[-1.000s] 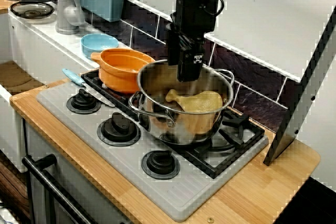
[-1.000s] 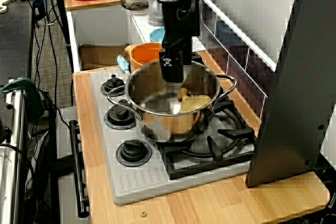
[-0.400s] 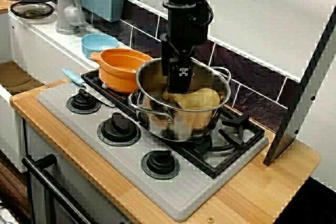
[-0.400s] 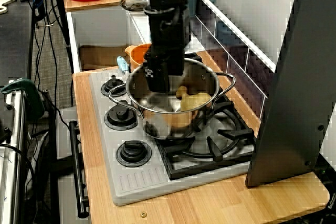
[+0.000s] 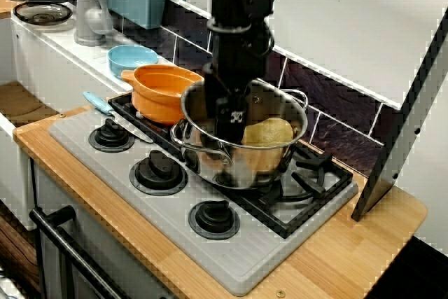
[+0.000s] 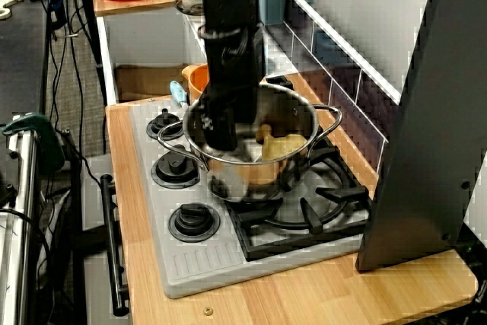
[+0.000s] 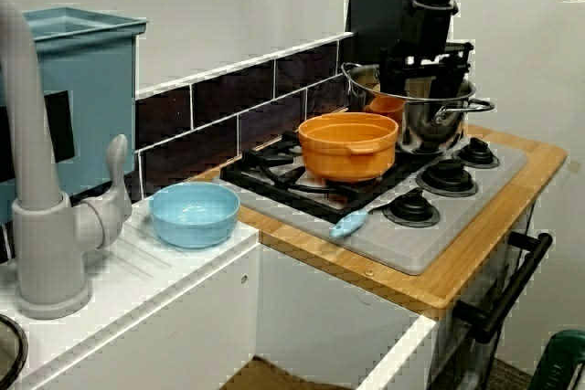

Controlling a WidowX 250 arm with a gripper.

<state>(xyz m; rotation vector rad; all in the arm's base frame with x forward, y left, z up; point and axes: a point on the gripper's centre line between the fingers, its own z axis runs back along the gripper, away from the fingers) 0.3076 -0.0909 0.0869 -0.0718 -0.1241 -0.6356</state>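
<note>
The shiny steel two-handled pot (image 5: 262, 166) stands on the black burner grate (image 5: 318, 180) of the grey toy stove (image 5: 105, 166), which rests on the wooden bench (image 5: 350, 257). A tan toy drumstick (image 5: 271, 133) lies inside the pot, towards its far wall. The black end effector (image 5: 229, 131) hangs low at the pot's near-left rim, beside the drumstick. Its fingers are apart. An orange plastic pot (image 5: 164, 96) sits just beside the steel pot. With the end effector this close to the wall, a sideways push could shove the steel pot into the orange one or tilt it on the grate.
</note>
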